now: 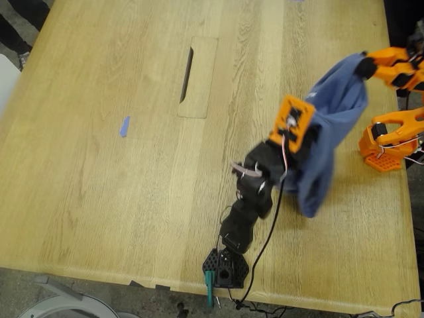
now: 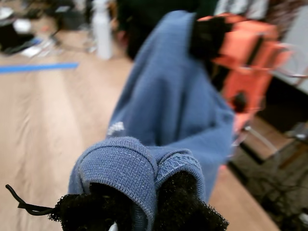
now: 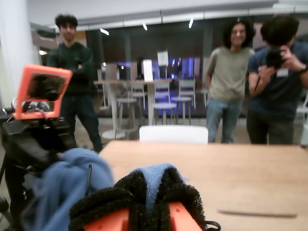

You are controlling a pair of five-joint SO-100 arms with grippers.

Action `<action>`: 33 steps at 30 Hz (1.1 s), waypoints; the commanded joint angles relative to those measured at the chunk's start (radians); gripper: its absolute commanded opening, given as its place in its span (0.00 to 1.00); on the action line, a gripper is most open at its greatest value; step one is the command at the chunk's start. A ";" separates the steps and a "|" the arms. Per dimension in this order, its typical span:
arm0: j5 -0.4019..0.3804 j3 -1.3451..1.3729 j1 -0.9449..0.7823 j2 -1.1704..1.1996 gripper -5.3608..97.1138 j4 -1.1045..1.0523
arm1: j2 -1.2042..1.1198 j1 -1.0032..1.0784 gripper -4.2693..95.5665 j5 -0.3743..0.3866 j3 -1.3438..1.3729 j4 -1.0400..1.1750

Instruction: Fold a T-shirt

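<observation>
Beyond the table (image 3: 269, 168), three people (image 3: 231, 82).

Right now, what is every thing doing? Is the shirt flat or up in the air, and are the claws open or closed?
T-shirt: bunched, lifted off the table, hanging between both grippers.
My first gripper: shut on a fold of the T-shirt.
My second gripper: shut on another bit of the T-shirt.
Blue tape scrap: lying flat on the table, untouched.
Table: bare wood under the shirt.
</observation>
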 commanded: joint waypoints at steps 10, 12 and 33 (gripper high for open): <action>-0.023 1.474 -0.209 0.773 0.05 -0.141 | 0.060 0.123 0.06 0.074 0.166 0.110; -0.023 1.649 -0.250 0.857 0.05 -0.230 | 0.060 0.161 0.06 0.072 0.233 0.072; 0.011 2.295 -0.693 0.649 0.05 -1.526 | -0.572 0.480 0.06 0.089 0.647 -0.953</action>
